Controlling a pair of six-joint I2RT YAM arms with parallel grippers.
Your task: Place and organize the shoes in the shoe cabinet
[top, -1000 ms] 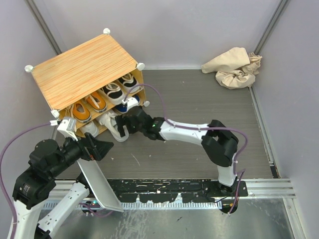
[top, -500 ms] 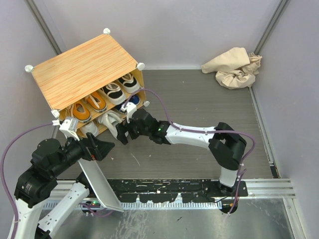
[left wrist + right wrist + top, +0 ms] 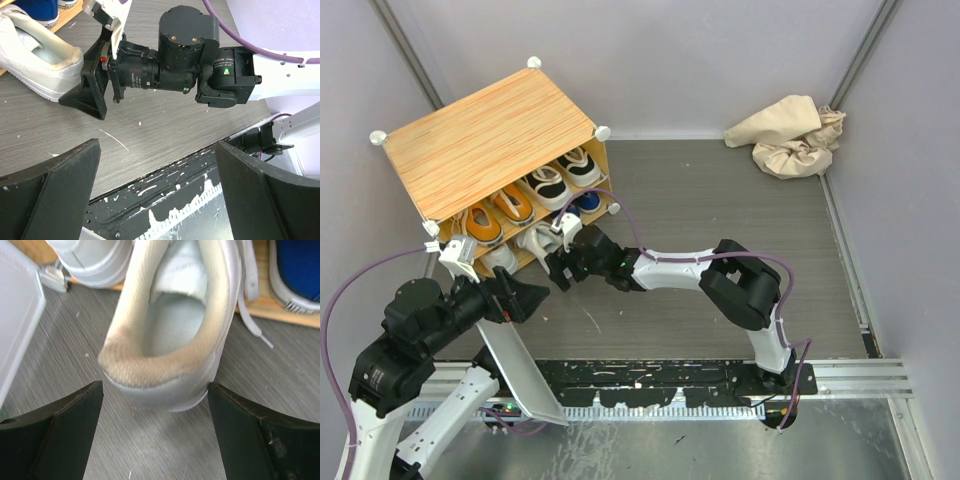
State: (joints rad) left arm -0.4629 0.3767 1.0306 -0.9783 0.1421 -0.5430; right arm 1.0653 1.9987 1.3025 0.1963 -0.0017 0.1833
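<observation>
Right wrist: right gripper (image 3: 156,407) spread wide, bare floor (image 3: 75,365) either side of the white shoe (image 3: 167,340).

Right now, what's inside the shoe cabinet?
Top shelf: orange shoes and black shoes. Bottom shelf: blue shoes and white shoes. The cabinet's wooden top hides their toes and anything deeper.

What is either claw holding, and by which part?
Nothing is held. The right claw is open, straddling the heel of the white shoe without clamping it. The left claw is open and empty.
</observation>
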